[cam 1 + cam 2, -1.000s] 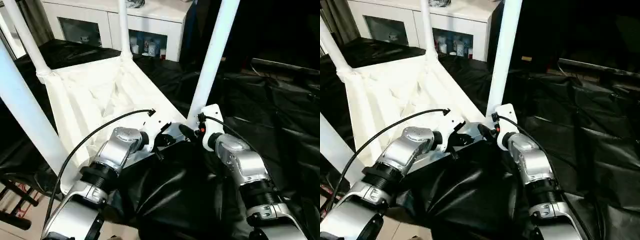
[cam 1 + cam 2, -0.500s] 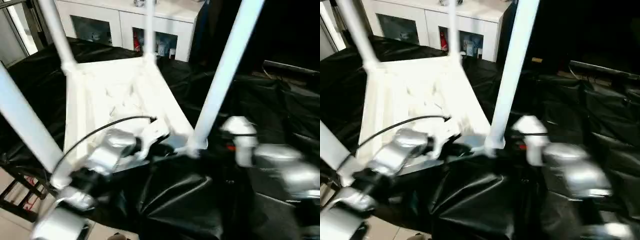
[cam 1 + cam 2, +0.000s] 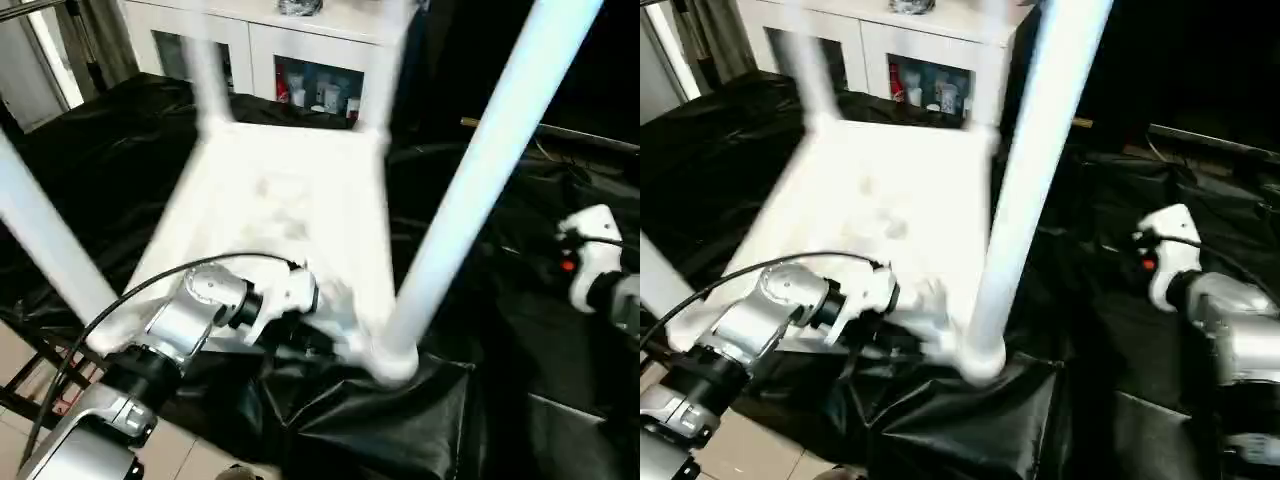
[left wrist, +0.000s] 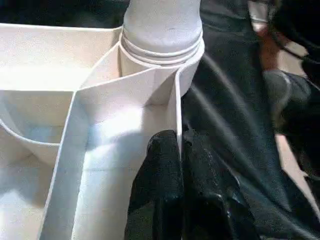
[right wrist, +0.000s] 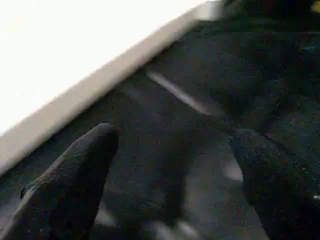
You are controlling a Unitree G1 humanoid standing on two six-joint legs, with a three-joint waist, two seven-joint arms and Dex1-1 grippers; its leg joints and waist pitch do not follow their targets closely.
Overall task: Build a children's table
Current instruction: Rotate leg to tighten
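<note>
While the left gripper (image 4: 181,150) has its two black fingers (image 4: 160,165) pressed together on the thin side wall of the children's table (image 3: 280,190), just below the near corner socket (image 4: 160,60), the right gripper (image 5: 170,165) hangs with its fingers wide apart and empty over the black plastic sheet (image 3: 400,420). The table lies upside down on this sheet, its ribbed underside facing up and its four white legs (image 3: 480,200) standing in the corner sockets. Behind it stands a white cabinet (image 3: 300,50) with glass doors. I judge the legs are all in place, so turning the table over is probably what remains. The risk is that only one hand holds it, and only by a thin wall at one corner: the table could twist, slip out of the pinch, or drag the loose sheet. A leg not fully seated could also drop out when it tilts.
</note>
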